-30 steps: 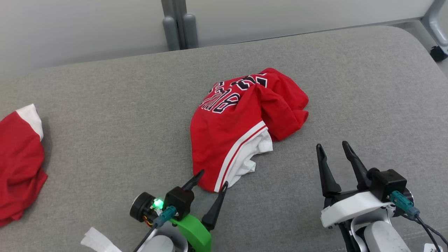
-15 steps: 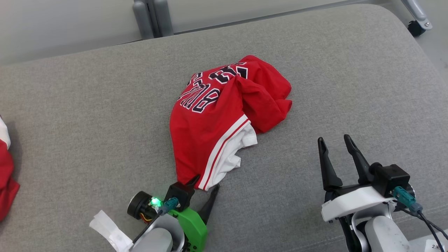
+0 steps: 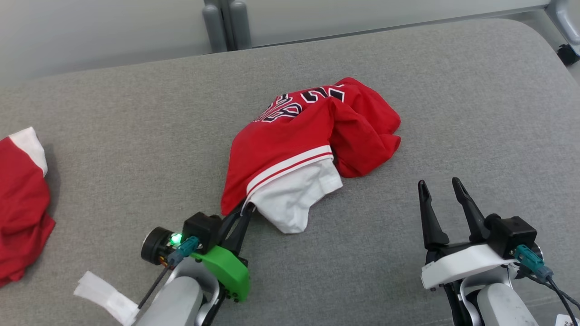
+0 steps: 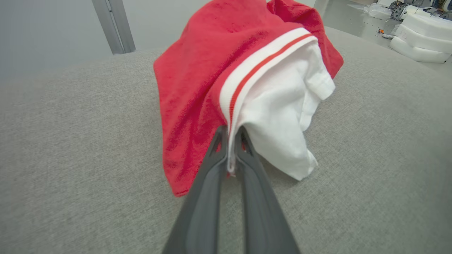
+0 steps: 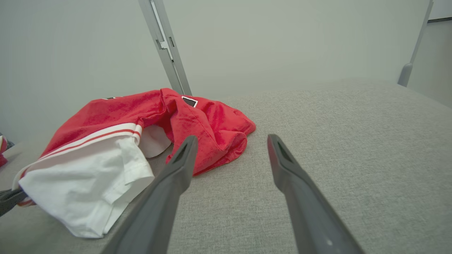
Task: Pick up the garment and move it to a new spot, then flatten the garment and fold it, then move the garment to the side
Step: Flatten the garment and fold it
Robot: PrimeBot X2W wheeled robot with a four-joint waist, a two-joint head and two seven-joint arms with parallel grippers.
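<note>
The left end effector (image 3: 242,210) pinched the garment (image 3: 294,136) at its striped hem. The garment lay mid-way across the surface (image 3: 113,136), stretching from that grip toward the far edge. The right end effector (image 3: 440,182), spread wide, stood apart.

A table (image 3: 113,136) covered in grey woven fabric is seen, rounded at its far right corner. A crumpled red-and-white cloth (image 3: 20,203) is laid at its left edge. Two grey posts (image 3: 225,25) are set side by side behind the far edge, against a pale wall (image 3: 90,31). A black caster (image 3: 567,53) and stacked white foam blocks (image 4: 420,38) are seen beyond the table.
</note>
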